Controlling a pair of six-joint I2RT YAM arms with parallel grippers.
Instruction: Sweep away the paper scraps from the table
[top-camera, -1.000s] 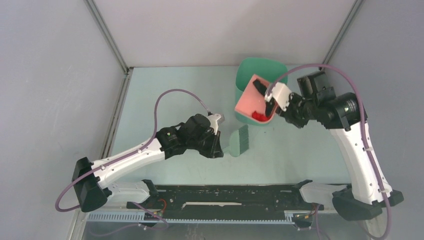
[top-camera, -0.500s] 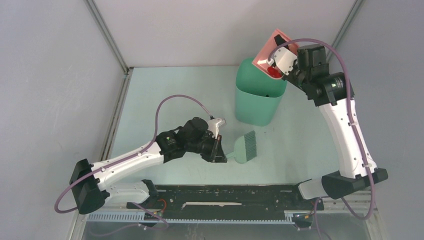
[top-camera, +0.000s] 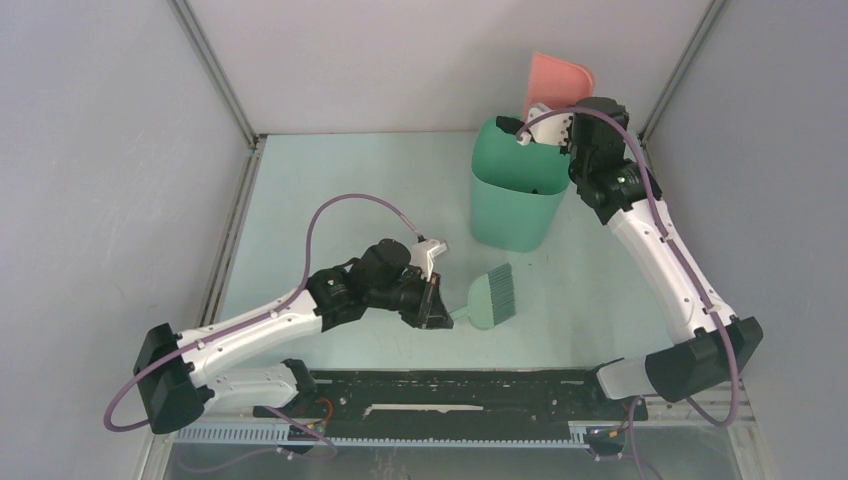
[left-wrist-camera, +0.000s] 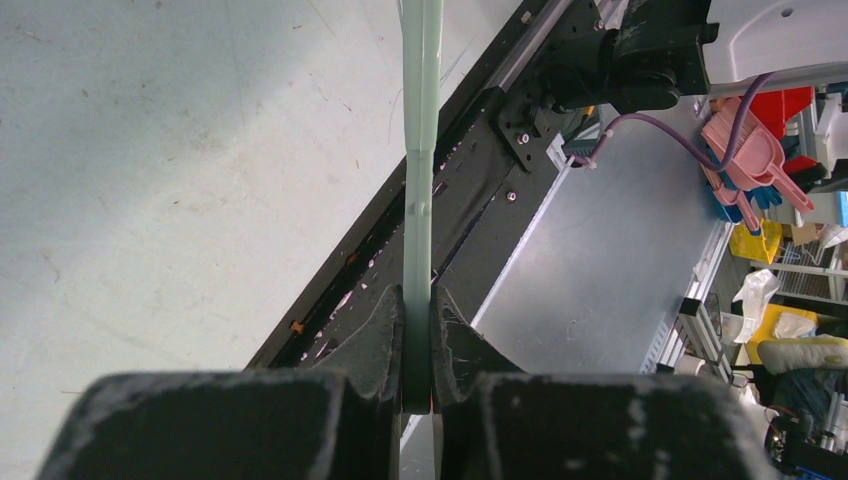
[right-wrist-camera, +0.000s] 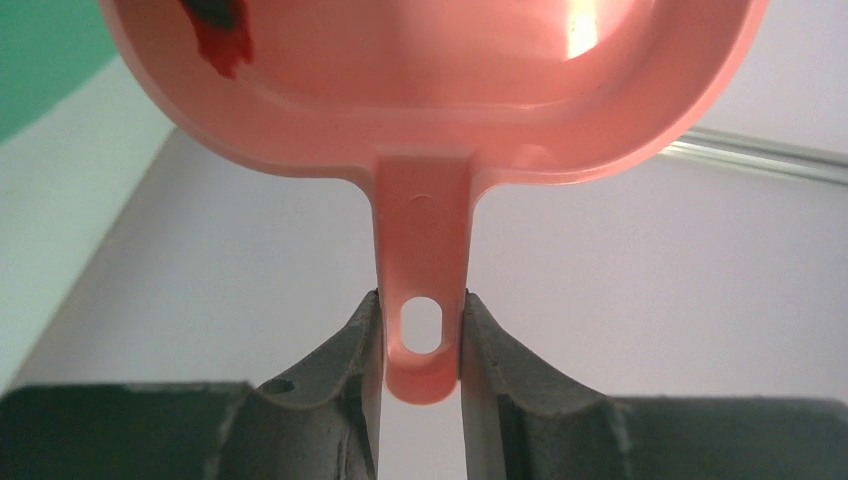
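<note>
A tall mint-green plastic bin (top-camera: 515, 195) is seen standing upright on the flat pale mint-green table (top-camera: 330, 190). Above the bin's far rim a pink plastic dustpan (top-camera: 556, 85) is held up on its side, with the pan's open edge to the left and the handle pointing right. The flat handle is clamped near its hanging hole by the right gripper (right-wrist-camera: 420, 320), whose two fingers are closed against it from either side.

The paper scraps (right-wrist-camera: 226, 42) that can be made out are a small red crumpled bit with something dark against it. In the right wrist view they are seen on the inside of the pan near one corner, well away from the handle. Whether other scraps lie inside the bin cannot be told, since its mouth is partly covered by the arm.

On the near side of the bin, just in front of its base, a green plastic hand brush (top-camera: 492, 298) is held over the table. Its bristle head is turned toward the bin and its handle is pointed away to the bin's left. The thin end of that handle is gripped by the left gripper (left-wrist-camera: 418, 300), whose fingers are pressed flat against both faces of it. In the left wrist view the handle is seen edge-on as a narrow pale green strip running out from between the fingers. The left gripper itself is placed nearer than the bin and to its left.
</note>
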